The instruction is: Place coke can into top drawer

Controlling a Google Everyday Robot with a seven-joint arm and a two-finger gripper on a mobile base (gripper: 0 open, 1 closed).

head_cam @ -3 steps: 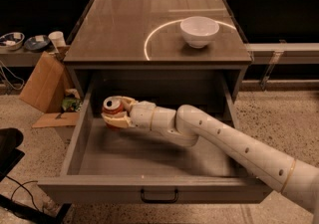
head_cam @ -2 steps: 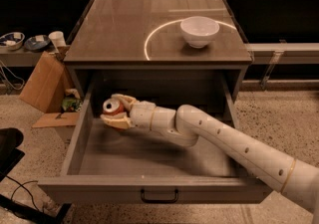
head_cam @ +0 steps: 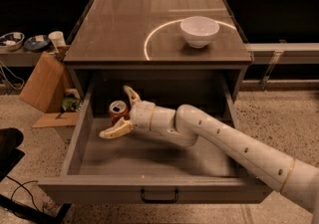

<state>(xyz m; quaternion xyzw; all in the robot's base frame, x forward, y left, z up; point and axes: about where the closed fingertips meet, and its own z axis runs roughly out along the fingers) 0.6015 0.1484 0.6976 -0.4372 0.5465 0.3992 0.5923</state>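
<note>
The coke can, red with a silver top, stands upright on the floor of the open top drawer, near its back left corner. My gripper reaches into the drawer from the right. It is open, and its two cream fingers are spread to either side of the can: one finger behind it and one finger in front. Neither finger visibly presses on the can. The drawer's small black handle is on the front panel.
A white bowl sits on the cabinet top inside a white circle mark. A cardboard box leans on the floor at the left. A black object lies at the lower left. Shelves with dishes are at the far left.
The fingers have spread apart from around the can. The can has gone from held and tilted in the gripper to standing upright on the drawer floor.
</note>
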